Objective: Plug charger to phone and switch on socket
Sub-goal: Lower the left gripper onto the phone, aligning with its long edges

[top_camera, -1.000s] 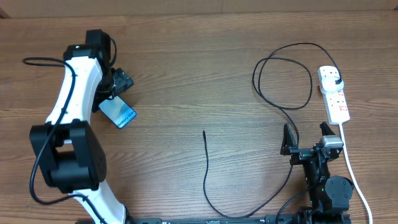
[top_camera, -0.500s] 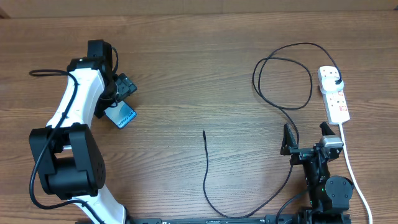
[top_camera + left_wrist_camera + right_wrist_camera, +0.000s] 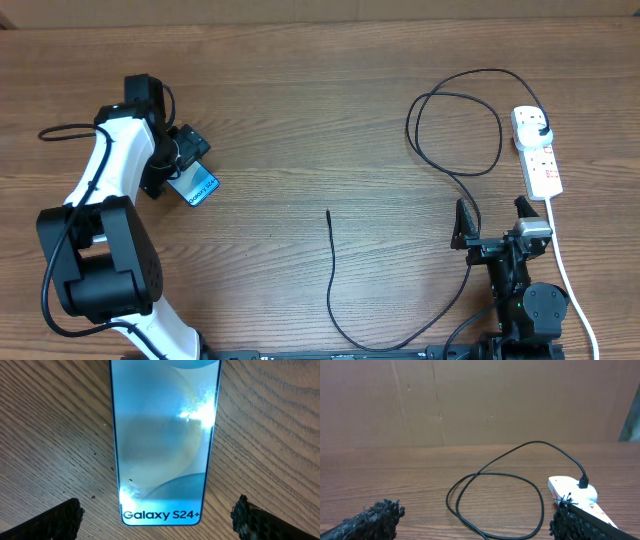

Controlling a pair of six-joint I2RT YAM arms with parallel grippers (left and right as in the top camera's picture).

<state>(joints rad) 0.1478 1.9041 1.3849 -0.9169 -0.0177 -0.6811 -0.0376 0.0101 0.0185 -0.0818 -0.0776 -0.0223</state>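
Two arms work at a brown wooden table. We see the left pincer spread wide and gripping nothing, hanging over the slim black-framed smartphone with a bright blue-teal screen. The phone lies flat and slanted at the left side of the table. In the left wrist view its lower edge reads "Galaxy S24+" and sits between the black fingertips, apart from both.

The right pincer is likewise spread and empty, raised near the front right of the table. The long thin black charger cable lies with its free tip at the middle of the table, well apart from the phone. It runs forward, curves right past the right pincer, loops, and ends in a black plug seated in the far end of the white elongated power strip. A thick white cord trails forward from the strip. We cannot tell how its red-marked switches stand.
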